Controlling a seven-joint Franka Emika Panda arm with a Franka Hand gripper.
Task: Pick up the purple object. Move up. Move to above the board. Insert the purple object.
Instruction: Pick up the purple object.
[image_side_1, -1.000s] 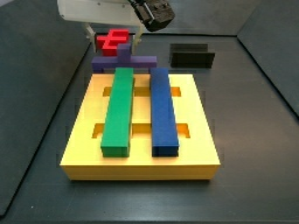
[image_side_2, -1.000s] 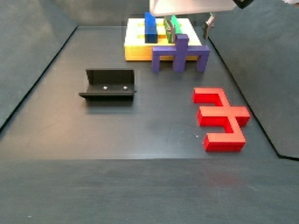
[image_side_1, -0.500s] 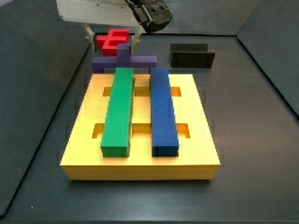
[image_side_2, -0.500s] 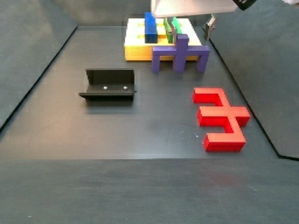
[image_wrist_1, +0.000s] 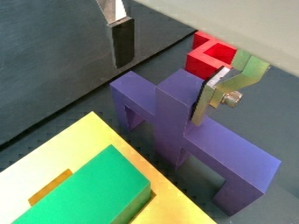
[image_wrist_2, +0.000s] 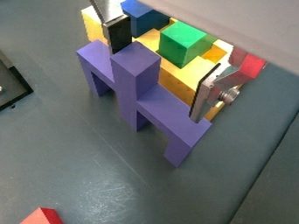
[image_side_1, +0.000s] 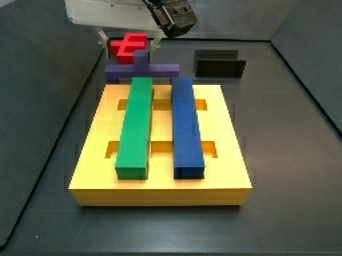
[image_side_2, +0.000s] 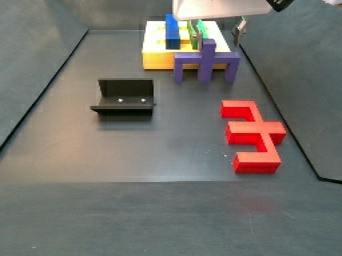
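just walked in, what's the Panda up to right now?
The gripper sits low over the purple object, which stands on the floor right beside the board. Both wrist views show the fingers open, one on each side of the central ridge, not yet closed on it. Nothing is lifted. The green bar and blue bar lie on the board; a red piece lies apart.

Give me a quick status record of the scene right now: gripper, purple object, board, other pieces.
gripper: open, above the purple object, fingers either side of its central ridge, not closed on it
purple object: standing on the floor beside the board, not lifted
board: yellow, carrying green bar and blue bar
red piece: on the floor, apart from the board
fixture: on the floor, away from the gripper
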